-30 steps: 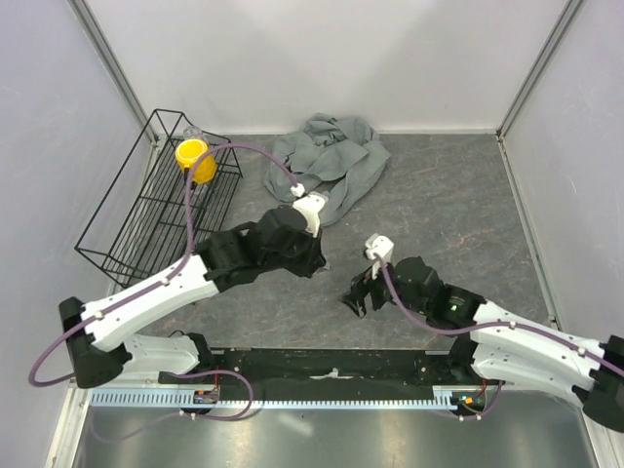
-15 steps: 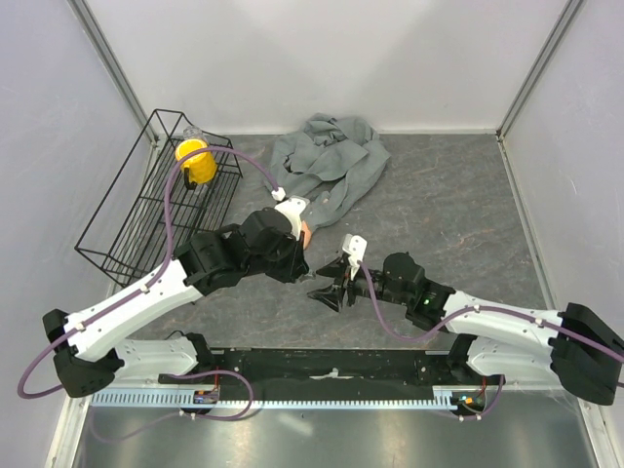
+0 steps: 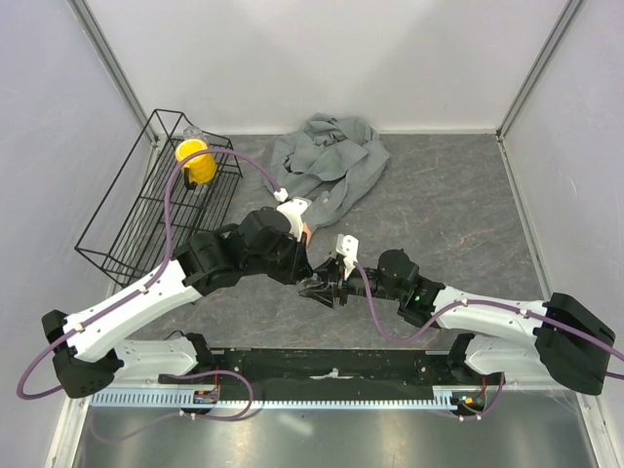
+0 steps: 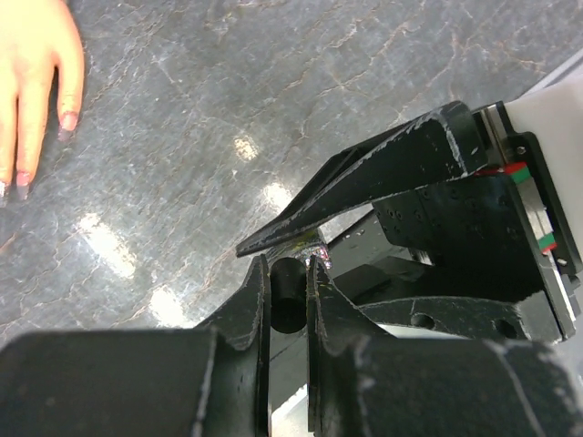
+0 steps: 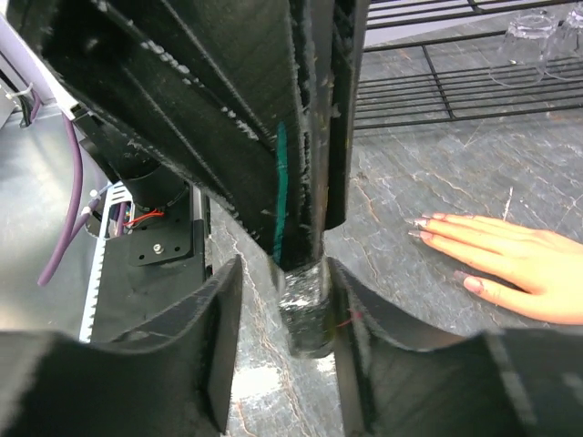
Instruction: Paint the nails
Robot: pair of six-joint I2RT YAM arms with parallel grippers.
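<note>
Close to the arms' bases, the right hand (image 5: 287, 278) has swung in leftward over the last second. It has narrowed from wide to a slim gape around the glass body of the small bottle, whose dark cap the left hand (image 4: 287, 273) keeps clamped between its fingers. One right pad looks to be touching the glass and the other stands just off it. I judge this to be the polish bottle being taken into a two-handed hold for opening, so painting has not begun. Just beyond, the mannequin hand (image 5: 519, 264) lies flat on the desk (image 3: 439, 205), palm down, the nails (image 5: 473, 284) facing up and untouched. Its long axis runs from the grey sleeve (image 3: 327, 161) at the far side nearward, fingertips pointing toward the arms and slightly left.
</note>
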